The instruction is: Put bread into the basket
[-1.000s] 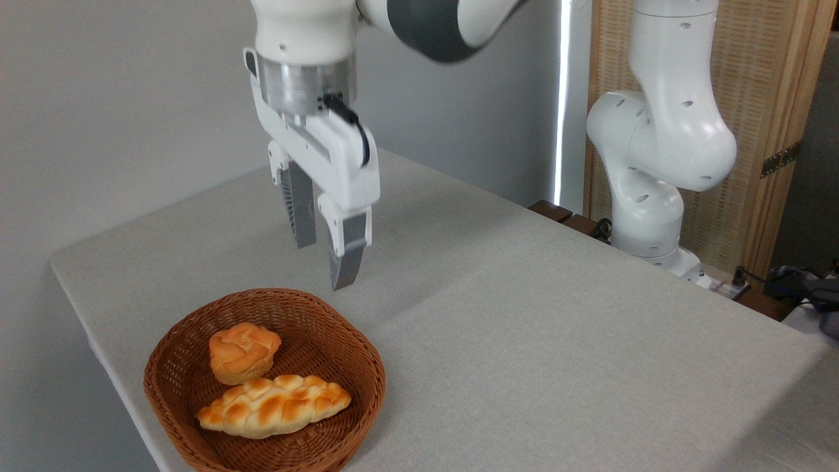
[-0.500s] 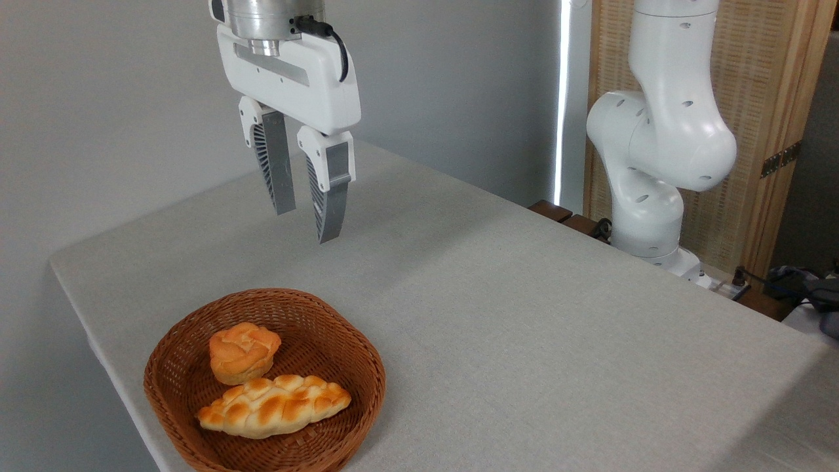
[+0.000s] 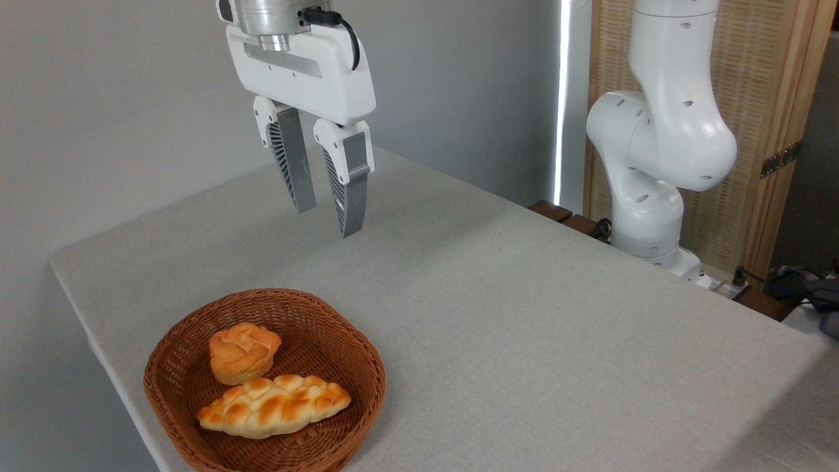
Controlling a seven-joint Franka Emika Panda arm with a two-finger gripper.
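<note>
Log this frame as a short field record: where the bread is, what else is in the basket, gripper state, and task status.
bread: braided loaf lying in the basket, near its front
basket: brown wicker basket on the table's front left part
other contents: round bun behind the loaf, apparently touching it
gripper: gripper raised above the table behind the basket, fingers apart, holding nothing
table: grey cloth-covered table
task status: loaf is inside the basket; looks done

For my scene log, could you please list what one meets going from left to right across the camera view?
Basket holding the bun and bread → gripper, open and empty above the table → arm base.
</note>
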